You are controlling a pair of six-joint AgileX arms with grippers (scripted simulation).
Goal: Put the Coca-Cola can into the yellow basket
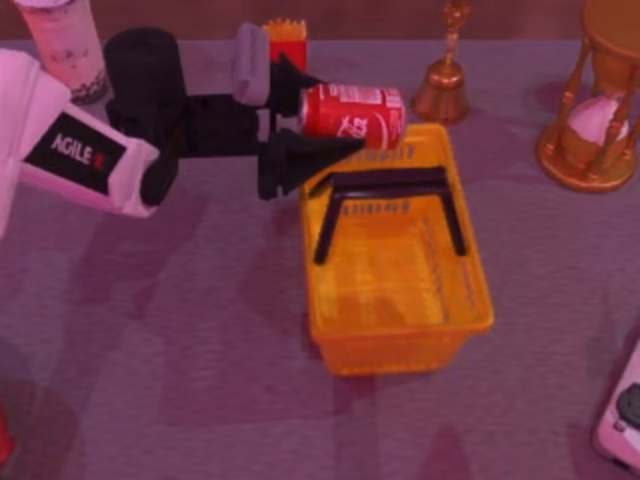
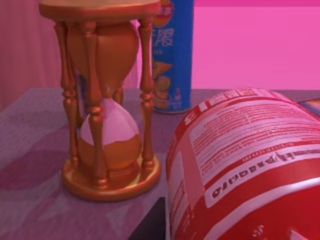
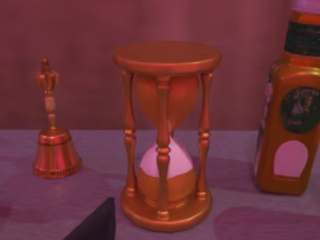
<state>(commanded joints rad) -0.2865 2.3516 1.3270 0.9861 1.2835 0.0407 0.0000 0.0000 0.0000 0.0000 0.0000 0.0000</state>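
The red Coca-Cola can (image 1: 352, 113) lies on its side in the air, over the far left corner of the yellow basket (image 1: 400, 328). My left gripper (image 1: 335, 113) is shut on it, one black finger on each side. The can fills the lower right part of the left wrist view (image 2: 250, 165), with a dark fingertip (image 2: 150, 227) beside it. The basket's black handles (image 1: 390, 184) are folded across its far half, and its inside shows nothing else. My right arm (image 1: 625, 415) sits parked at the table's right front edge.
A gold hourglass (image 1: 595, 100) and a gold bell (image 1: 445, 85) stand behind and right of the basket. A red box of fries (image 1: 285, 38) and a white cup (image 1: 60, 40) stand at the back left. A blue tube (image 2: 172, 55) and a brown bottle (image 3: 295, 115) are farther off.
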